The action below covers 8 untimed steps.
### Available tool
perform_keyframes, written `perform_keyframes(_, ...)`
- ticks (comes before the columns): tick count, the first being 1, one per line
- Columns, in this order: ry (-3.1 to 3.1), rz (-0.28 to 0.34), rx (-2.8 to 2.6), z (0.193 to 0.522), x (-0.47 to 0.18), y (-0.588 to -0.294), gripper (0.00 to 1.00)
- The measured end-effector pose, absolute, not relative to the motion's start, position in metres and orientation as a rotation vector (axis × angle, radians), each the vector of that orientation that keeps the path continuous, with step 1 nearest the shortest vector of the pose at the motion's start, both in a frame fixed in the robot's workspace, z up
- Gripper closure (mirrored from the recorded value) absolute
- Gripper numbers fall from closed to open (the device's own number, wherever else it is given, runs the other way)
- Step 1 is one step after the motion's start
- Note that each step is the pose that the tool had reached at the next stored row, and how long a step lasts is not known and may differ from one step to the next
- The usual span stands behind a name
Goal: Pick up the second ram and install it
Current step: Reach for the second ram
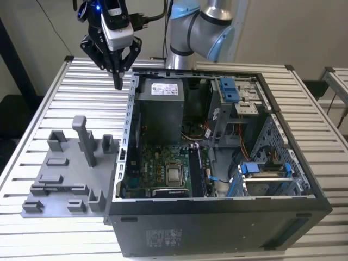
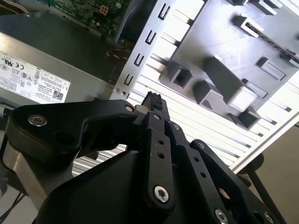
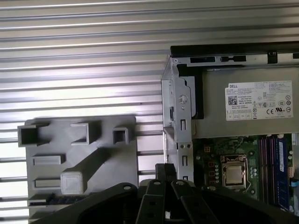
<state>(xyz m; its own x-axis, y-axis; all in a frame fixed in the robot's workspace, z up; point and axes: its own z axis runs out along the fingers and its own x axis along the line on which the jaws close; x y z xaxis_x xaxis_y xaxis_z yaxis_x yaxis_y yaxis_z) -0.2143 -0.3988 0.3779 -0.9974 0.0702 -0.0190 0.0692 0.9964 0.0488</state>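
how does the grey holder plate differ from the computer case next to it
Colour: the holder plate is light grey; the computer case is black with bare metal edges. Shape: the holder plate is low and flat, with blocks and a tall post standing on it; the computer case is a deep box, open on top, with a motherboard inside. Both rest on the slatted table, side by side.

Exterior view overlooks the case (image 1: 217, 231); both wrist views share the holder (image 3: 112, 163) (image 2: 219, 28).
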Motion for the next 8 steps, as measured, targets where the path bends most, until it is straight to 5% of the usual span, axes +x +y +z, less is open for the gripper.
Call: perform_keyframes(8, 3.118, 0.075, 0.109, 0.3763, -0.2205, -0.3988, 0.89)
